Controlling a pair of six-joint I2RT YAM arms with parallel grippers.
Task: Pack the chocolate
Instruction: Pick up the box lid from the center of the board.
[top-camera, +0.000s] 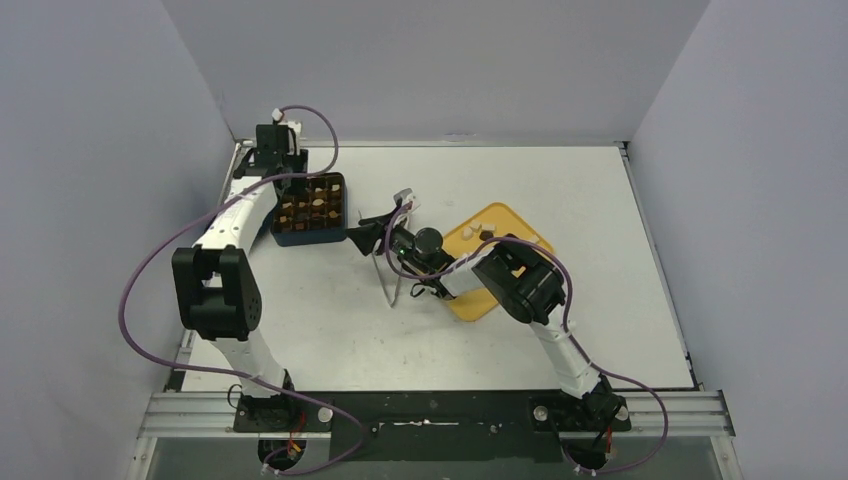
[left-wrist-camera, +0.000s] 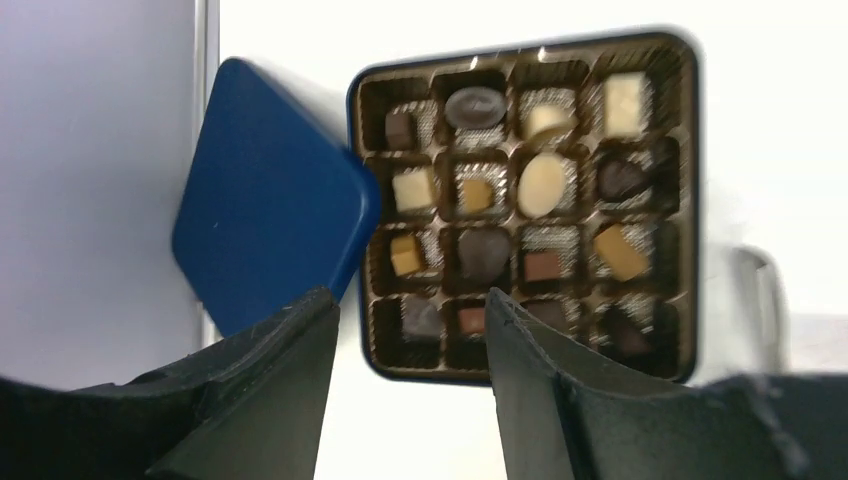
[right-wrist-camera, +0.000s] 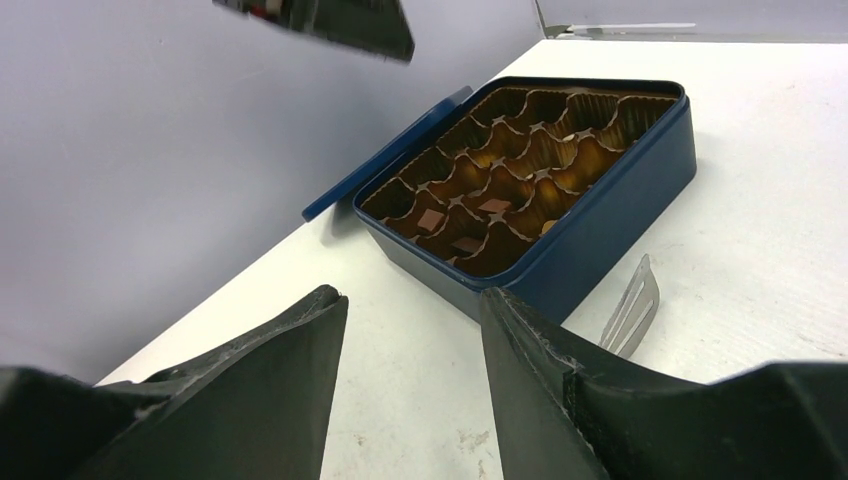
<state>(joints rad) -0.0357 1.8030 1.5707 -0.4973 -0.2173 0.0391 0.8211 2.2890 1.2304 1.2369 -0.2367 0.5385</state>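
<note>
The chocolate (left-wrist-camera: 543, 184) fills the cells of an open blue tin (left-wrist-camera: 692, 200), several dark, mid-brown and cream pieces. In the top view the tin (top-camera: 339, 208) sits at the far left of the table. My left gripper (left-wrist-camera: 410, 305) hovers above the tin's far-left corner, open with nothing between its fingers. My right gripper (right-wrist-camera: 413, 298) is low over the table, pointing at the tin's corner (right-wrist-camera: 560, 270) and apart from it, open and holding nothing. A few more pieces (top-camera: 477, 226) lie on the yellow tray (top-camera: 510, 222).
The tin's blue lid (left-wrist-camera: 265, 205) lies beside it against the left wall. Metal tongs (top-camera: 393, 268) lie on the table between tin and tray, under my right wrist; their tip (right-wrist-camera: 630, 312) shows right of my right finger. Grey walls enclose the table.
</note>
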